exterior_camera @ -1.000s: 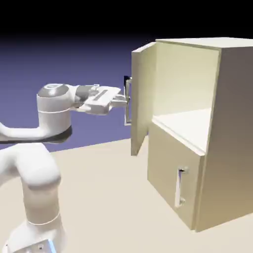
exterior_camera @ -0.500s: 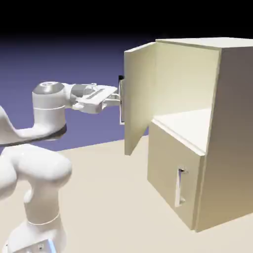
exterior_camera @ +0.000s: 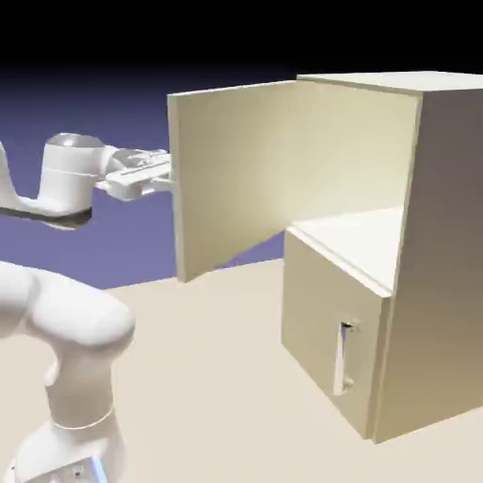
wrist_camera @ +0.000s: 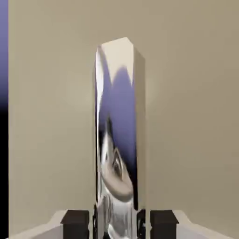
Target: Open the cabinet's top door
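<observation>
Cabinet [exterior_camera: 415, 236] set at bench's [exterior_camera: 217, 377] right side; top door [exterior_camera: 236, 170] swung wide, upper compartment exposed. Gripper [wrist_camera: 116, 223] clamped on silver bar handle [wrist_camera: 116, 130], bar seated between fingertips [wrist_camera: 77, 220]. Step judged nearly done. Pull to be carried along door's hinge arc, wrist turned with panel, bar kept centred. Straight-line tug to be avoided: slip risk. Lower door [exterior_camera: 330, 330] left shut.

The top door [exterior_camera: 231, 174] of the cabinet [exterior_camera: 443, 264] stands swung wide open; the gripper [exterior_camera: 168, 176] meets its outer face (handle apparently hidden behind the panel).
</observation>
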Motion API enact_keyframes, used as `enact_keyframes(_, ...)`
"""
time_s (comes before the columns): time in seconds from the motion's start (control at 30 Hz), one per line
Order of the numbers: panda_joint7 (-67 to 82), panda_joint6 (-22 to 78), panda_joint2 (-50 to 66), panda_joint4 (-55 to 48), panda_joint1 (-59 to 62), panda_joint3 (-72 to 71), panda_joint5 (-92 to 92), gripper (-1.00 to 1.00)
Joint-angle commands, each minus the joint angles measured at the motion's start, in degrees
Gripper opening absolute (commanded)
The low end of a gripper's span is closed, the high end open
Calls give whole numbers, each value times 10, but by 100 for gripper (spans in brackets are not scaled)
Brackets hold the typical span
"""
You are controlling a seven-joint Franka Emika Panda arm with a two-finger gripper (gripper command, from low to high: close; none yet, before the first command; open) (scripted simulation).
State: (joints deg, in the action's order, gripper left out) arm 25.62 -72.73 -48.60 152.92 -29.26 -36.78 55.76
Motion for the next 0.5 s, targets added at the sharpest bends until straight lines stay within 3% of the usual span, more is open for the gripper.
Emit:
enact_keyframes(0.0,-9,18,21,-19,15,-18,-13,-100)
enact_keyframes(0.47,-162,289,303,-302,266,-285,-112,-100)
